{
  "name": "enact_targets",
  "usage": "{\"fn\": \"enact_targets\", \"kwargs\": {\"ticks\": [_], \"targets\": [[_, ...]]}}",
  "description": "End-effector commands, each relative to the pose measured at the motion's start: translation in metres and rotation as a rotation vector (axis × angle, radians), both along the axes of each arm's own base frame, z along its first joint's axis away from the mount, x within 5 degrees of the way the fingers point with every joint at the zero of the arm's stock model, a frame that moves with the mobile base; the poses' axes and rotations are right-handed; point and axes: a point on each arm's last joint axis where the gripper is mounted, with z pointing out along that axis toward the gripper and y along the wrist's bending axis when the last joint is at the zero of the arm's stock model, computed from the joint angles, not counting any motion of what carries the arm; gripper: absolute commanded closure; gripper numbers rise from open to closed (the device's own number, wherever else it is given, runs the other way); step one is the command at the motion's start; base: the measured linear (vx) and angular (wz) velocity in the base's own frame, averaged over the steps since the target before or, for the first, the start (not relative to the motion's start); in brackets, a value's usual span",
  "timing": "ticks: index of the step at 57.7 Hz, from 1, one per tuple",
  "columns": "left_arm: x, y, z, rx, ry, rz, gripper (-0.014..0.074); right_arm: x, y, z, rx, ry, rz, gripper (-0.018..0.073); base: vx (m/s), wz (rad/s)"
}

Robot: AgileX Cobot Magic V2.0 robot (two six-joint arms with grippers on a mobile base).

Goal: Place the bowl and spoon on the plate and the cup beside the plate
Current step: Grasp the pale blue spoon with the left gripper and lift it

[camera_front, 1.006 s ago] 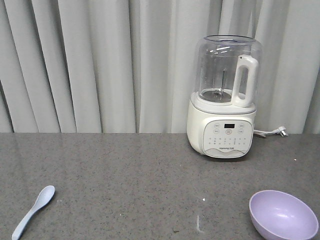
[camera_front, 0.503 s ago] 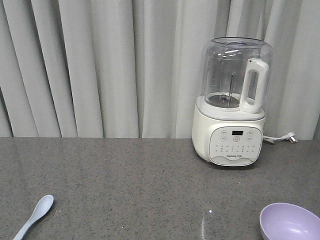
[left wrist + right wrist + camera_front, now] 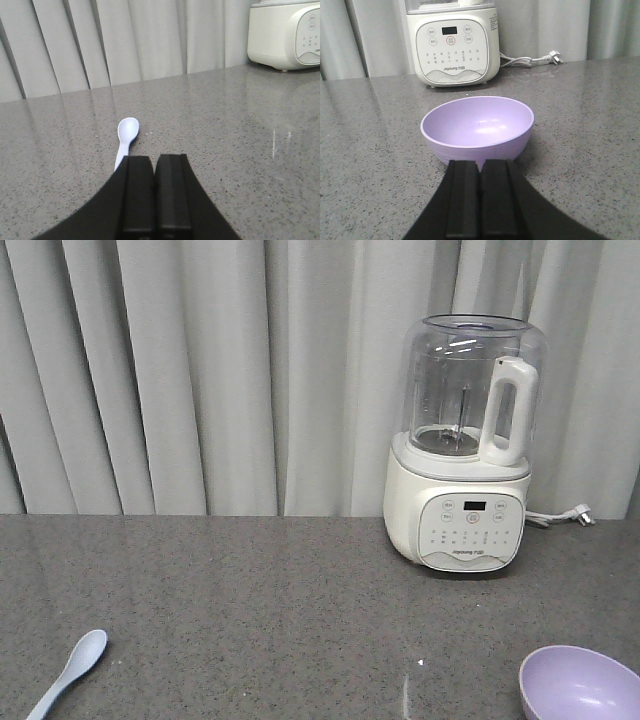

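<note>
The pale blue spoon (image 3: 68, 672) lies on the grey counter at the lower left, scoop pointing away. In the left wrist view the spoon (image 3: 127, 136) lies just ahead of my left gripper (image 3: 154, 160), whose jaws are pressed together on nothing. The lavender bowl (image 3: 578, 686) sits at the lower right, cut off by the frame edge. In the right wrist view the bowl (image 3: 477, 126) stands upright and empty right in front of my right gripper (image 3: 480, 163), which is shut and holds nothing. The plate and the cup are out of view.
A white blender (image 3: 467, 445) with a clear jug stands at the back right of the counter (image 3: 260, 610); its power cord (image 3: 560, 516) trails to the right. Grey curtains (image 3: 200, 370) hang behind the counter.
From one second ago to half a second ago the front view shifted: the blender, bowl and spoon all sit lower in frame, the blender and bowl also further right. Since then nothing has moved.
</note>
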Motion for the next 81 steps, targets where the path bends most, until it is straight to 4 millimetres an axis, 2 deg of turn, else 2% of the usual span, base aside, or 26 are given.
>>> {"fn": "enact_targets", "kwargs": {"ticks": [1,12,17,22,27,34,35,40,43,48,53,55,62,71,77,81], "targets": [[-0.002,0.001,0.017,-0.037,-0.118,0.004,0.0603,0.000,0.000,0.007,-0.013,-0.085,-0.002,0.0568,0.00,0.00],[-0.002,0.001,0.017,-0.037,-0.117,0.003,0.0603,0.000,0.000,0.007,-0.013,-0.086,-0.002,0.0568,0.00,0.00],[-0.004,0.001,0.025,-0.054,-0.175,0.006,0.0603,0.000,0.000,0.010,-0.013,-0.118,-0.001,0.0568,0.00,0.00],[-0.005,0.003,0.034,-0.120,-0.268,0.012,0.0603,0.000,0.000,0.020,-0.011,-0.232,0.003,0.0568,0.00,0.00],[-0.009,0.007,0.049,-0.269,-0.390,0.023,0.0603,-0.004,0.001,0.040,-0.011,-0.355,0.005,0.0568,0.00,0.00],[-0.016,0.008,0.081,-0.304,-0.437,0.011,0.0603,-0.015,0.001,0.088,-0.040,-0.413,0.000,0.0568,0.00,0.00],[-0.018,0.008,0.101,-0.282,-0.440,0.005,0.0603,-0.019,0.000,0.109,-0.068,-0.419,-0.006,0.0568,0.00,0.00],[-0.014,0.006,0.141,-0.219,-0.459,0.011,0.0603,-0.019,0.000,0.156,-0.119,-0.449,-0.015,0.0568,0.00,0.00],[-0.007,0.005,0.165,-0.196,-0.465,0.015,0.0603,-0.013,0.000,0.179,-0.136,-0.456,-0.018,0.0568,0.00,0.00],[0.017,0.000,0.201,-0.163,-0.444,0.022,0.0603,0.006,0.000,0.212,-0.150,-0.454,-0.018,0.0568,0.00,0.00],[0.046,-0.006,0.217,-0.153,-0.387,0.022,0.0603,0.027,0.000,0.229,-0.146,-0.462,-0.014,0.0568,0.00,0.00],[0.059,-0.009,0.219,-0.146,-0.357,0.023,0.0603,0.034,0.000,0.230,-0.138,-0.463,-0.011,0.0568,0.00,0.00],[0.086,-0.015,0.209,-0.126,-0.267,0.026,0.0603,0.047,0.000,0.227,-0.133,-0.433,-0.007,0.0568,0.00,0.00],[0.098,-0.017,0.204,-0.111,-0.233,0.029,0.0584,0.051,0.000,0.223,-0.137,-0.391,-0.007,0.0533,0.00,0.00],[0.097,-0.017,0.206,-0.115,-0.254,0.032,0.0526,0.052,0.000,0.221,-0.141,-0.369,-0.007,0.0441,0.00,0.00],[0.097,-0.016,0.206,-0.116,-0.262,0.033,0.0451,0.052,0.000,0.220,-0.141,-0.358,-0.008,0.0311,0.00,0.00]]}}
